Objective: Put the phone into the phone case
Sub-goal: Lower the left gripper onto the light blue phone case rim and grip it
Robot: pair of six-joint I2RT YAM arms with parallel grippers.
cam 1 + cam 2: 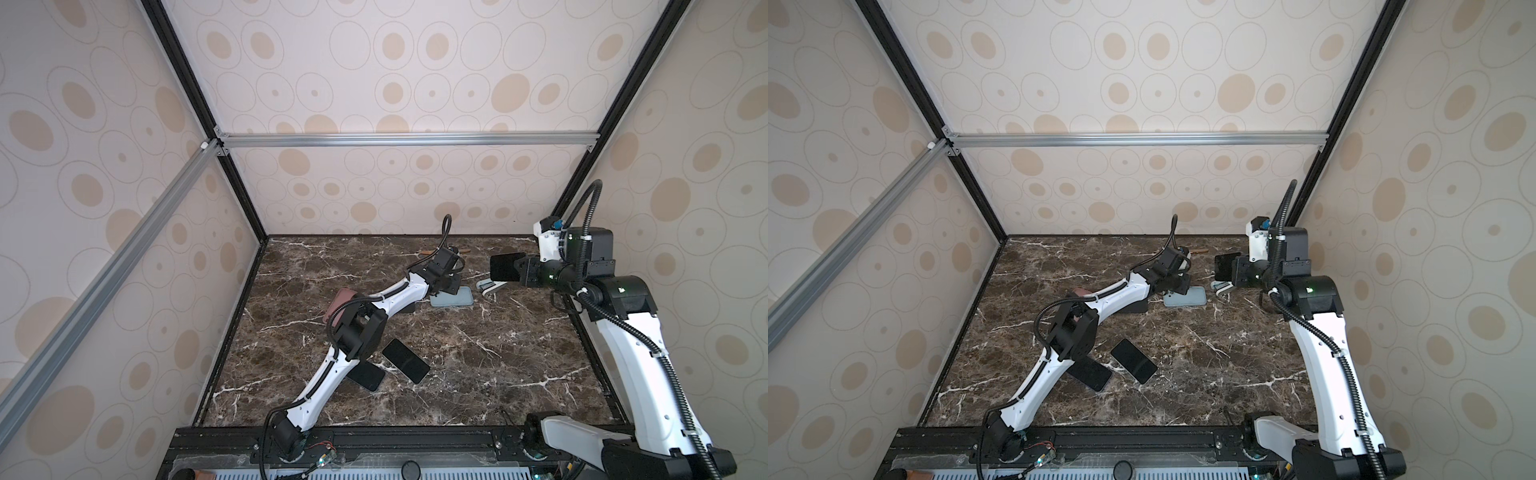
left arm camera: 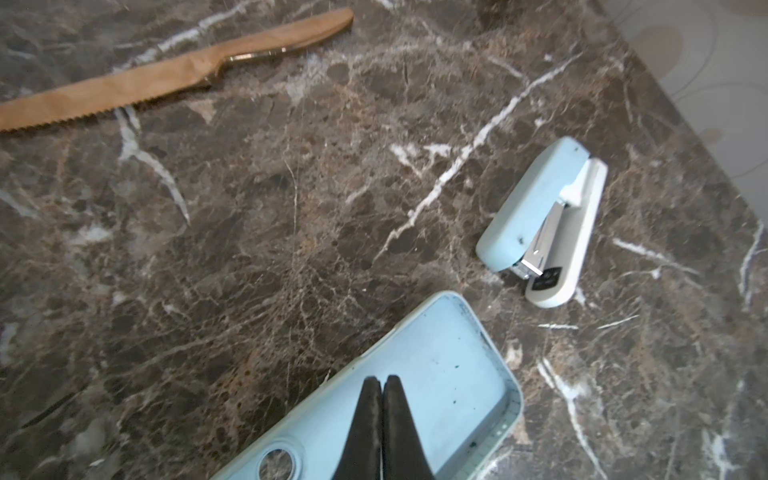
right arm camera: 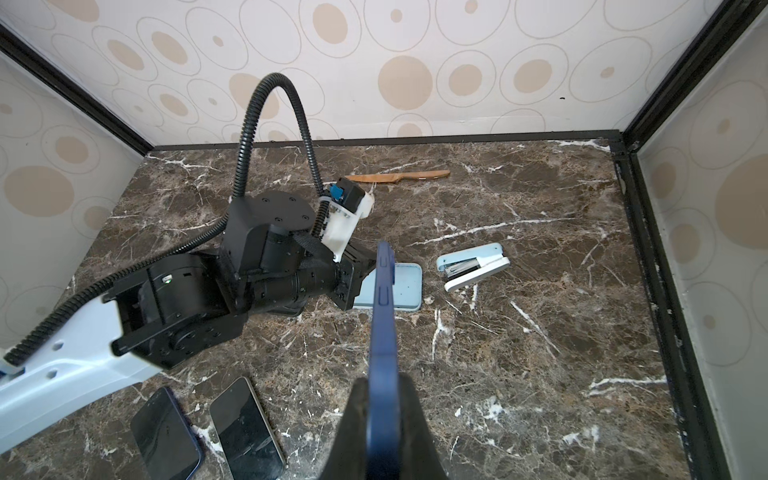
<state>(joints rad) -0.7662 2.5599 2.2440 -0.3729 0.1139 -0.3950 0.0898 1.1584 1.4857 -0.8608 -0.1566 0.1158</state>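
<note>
1. Left wrist view showed my left gripper (image 2: pixel 380 380) with its jaws shut together on nothing, tips down over the open inside of the pale blue phone case (image 2: pixel 449 374). It was still moving above the case, not pinning it down.
2. That case lay open side up in the far half of the counter (image 1: pixel 498 353), a little right of the middle, with a blue-and-white stapler (image 2: pixel 540 220) near it toward the right edge, not touching.
3. My right gripper (image 3: pixel 382 388) was clamped on one end of the dark blue phone (image 3: pixel 382 316), holding it raised on edge above the far right part of the counter, near the case but not in it. I reckoned the end grip left the free end able to enter the case first.
4. Two other phones (image 3: pixel 245 428) lay screen up in the front half, a little left of the middle, and a wooden knife (image 2: pixel 166 75) lay by the far edge.
5. Dark brown marble pattern with white veins covered the counter; the walls (image 1: pixel 415 83) carried beige ovals, braced by a black and aluminium frame (image 1: pixel 407 139).
</note>
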